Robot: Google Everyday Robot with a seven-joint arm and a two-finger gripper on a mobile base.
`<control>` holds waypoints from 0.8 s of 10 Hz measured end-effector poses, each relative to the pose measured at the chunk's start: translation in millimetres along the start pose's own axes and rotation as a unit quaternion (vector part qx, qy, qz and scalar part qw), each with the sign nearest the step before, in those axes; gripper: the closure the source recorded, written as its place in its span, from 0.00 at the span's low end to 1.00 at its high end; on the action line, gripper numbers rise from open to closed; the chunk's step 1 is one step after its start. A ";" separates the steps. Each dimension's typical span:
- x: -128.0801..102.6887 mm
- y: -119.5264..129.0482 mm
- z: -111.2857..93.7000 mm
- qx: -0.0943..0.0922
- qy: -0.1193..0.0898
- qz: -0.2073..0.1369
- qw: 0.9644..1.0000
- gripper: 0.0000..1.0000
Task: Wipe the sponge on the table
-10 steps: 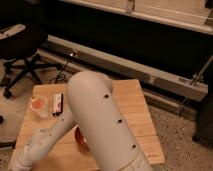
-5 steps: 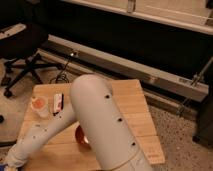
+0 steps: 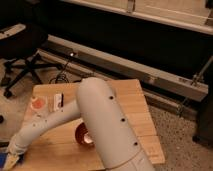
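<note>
Behind your workspace you had a dark office chair (image 3: 24, 64) on its star base at the left, a black cable (image 3: 61, 75) on the speckled floor (image 3: 182, 132), and a long pale metal rail (image 3: 150, 77) running diagonally below a dark wall (image 3: 125, 40). Your gripper (image 3: 13, 157) sat at the lower left corner of view.

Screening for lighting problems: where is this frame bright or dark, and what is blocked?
Camera view: the table is evenly lit, the background behind it dark; the arm hides the table's middle and part of the red bowl; the gripper sits at the frame's bottom-left corner, at the sponge.
</note>
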 end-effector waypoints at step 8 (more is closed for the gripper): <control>19.7 -70.6 -26.8 0.036 0.013 -0.001 0.999 0.89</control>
